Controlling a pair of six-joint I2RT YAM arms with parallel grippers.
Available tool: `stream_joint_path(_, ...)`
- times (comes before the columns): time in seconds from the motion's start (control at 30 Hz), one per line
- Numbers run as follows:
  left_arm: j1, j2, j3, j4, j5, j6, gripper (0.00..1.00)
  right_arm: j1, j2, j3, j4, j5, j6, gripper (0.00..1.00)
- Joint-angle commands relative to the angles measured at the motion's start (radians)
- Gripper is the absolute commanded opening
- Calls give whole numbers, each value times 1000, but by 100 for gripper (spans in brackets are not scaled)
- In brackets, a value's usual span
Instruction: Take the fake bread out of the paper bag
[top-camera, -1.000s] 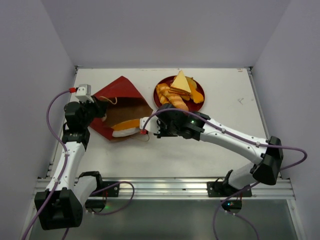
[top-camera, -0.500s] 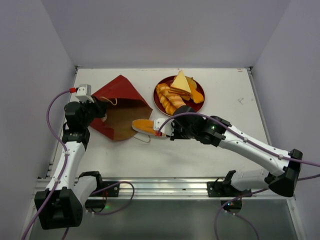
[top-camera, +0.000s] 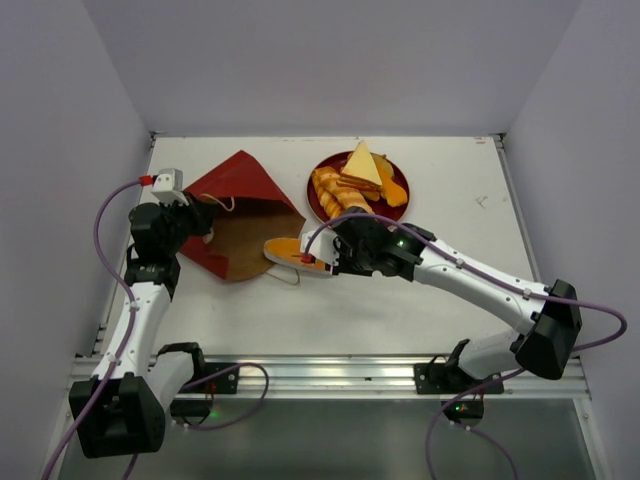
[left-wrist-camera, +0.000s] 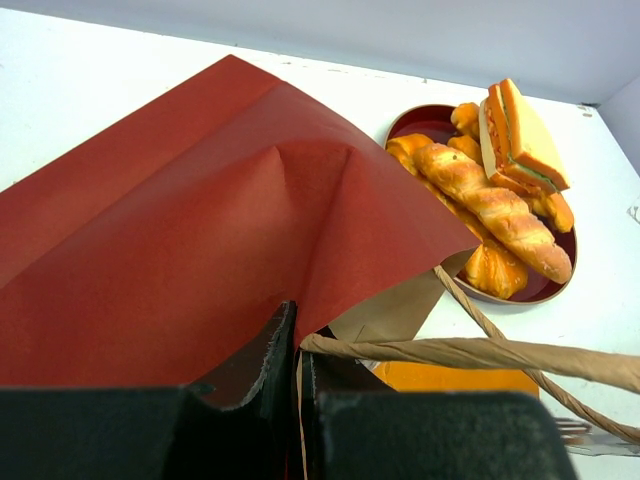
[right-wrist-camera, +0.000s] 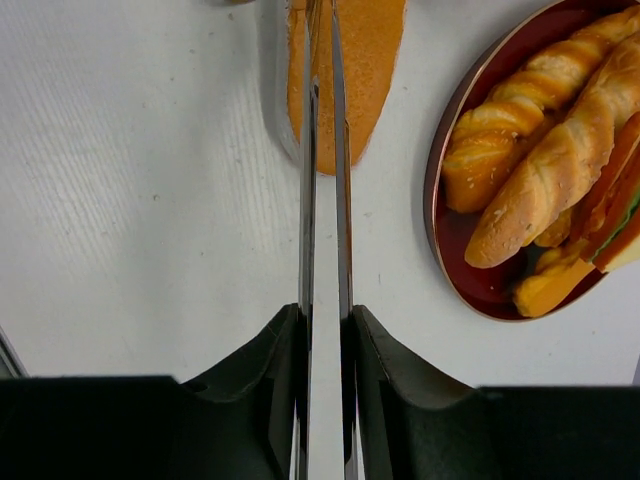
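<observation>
Clamps paper bag (left-wrist-camera: 200, 230) in left gripper (left-wrist-camera: 298, 345), extends right gripper (right-wrist-camera: 325, 40), blades together, over long bun (right-wrist-camera: 370, 70) lying outside bag at four o'clock.

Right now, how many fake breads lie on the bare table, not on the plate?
1: the long bun lies just outside the mouth of the paper bag. More may be hidden inside it.

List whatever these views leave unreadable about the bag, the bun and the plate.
- Inside the paper bag: the top view gives only shadowed brown lining, the left wrist view a red flap; any remaining bread is hidden.
- Right gripper over the long bun: the right wrist view cuts the fingertips at its top edge, and they are too small from above; height unconfirmed.
- Plate: pieces under the braided loaf and sandwich wedge are buried.
</observation>
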Motion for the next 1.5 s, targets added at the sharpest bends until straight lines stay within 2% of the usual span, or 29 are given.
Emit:
stream_joint_path(0.0,6,-4,-4,29,7,10,9,15,-18,-8,25,5,48,30)
stream_joint_path(0.1,6,-1,-4,29,8,10,9,29,-17,-20,24,43,67,42)
stream_joint_path(0.2,6,-2,-3,29,8,7,9,43,-11,-46,42,86,82,46)
stream_joint_path(0.53,5,-1,-4,31,10,7,9,69,46,-85,122,221,97,48)
stream_joint_path(0.7,5,-4,-4,31,10,8,9,83,63,-93,137,258,93,40)
stream_joint_path(1.07,5,-7,-6,32,18,5,9,89,113,-59,106,287,119,6)
stream_joint_path(1.47,5,-9,-6,32,21,5,9,81,8,-31,103,266,108,0)
